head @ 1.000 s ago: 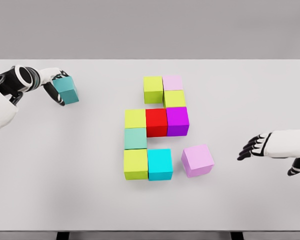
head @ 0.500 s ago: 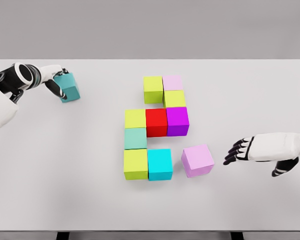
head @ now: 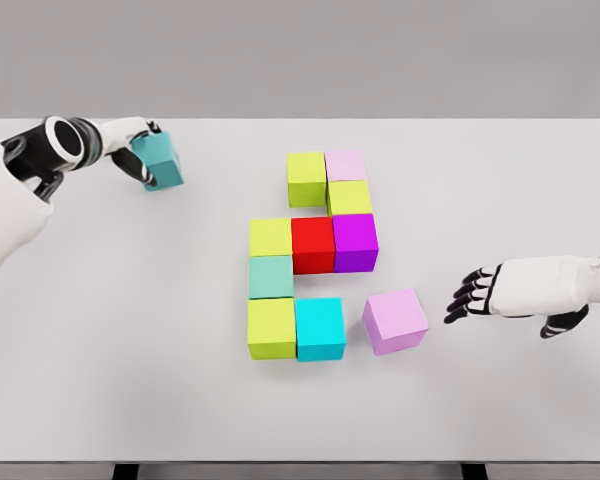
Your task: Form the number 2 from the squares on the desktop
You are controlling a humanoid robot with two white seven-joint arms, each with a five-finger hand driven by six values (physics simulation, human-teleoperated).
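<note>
Coloured cubes lie joined at the table's middle: lime (head: 306, 178) and pale pink (head: 346, 165) on top, yellow-green (head: 349, 197), then yellow-green (head: 270, 237), red (head: 313, 244), purple (head: 355, 242), mint (head: 271, 277), lime (head: 271, 328) and cyan (head: 320, 328). A lilac cube (head: 395, 320) sits apart, just right of the cyan one. My left hand (head: 140, 160) is shut on a teal cube (head: 161, 161), held at the far left. My right hand (head: 472, 295) hangs open a short way right of the lilac cube, not touching it.
The white table (head: 500, 180) fills most of the view. Its front edge runs along the bottom, with two dark legs below it.
My left hand has carried the teal cube right and slightly up. My right hand has moved left toward the lilac cube.
</note>
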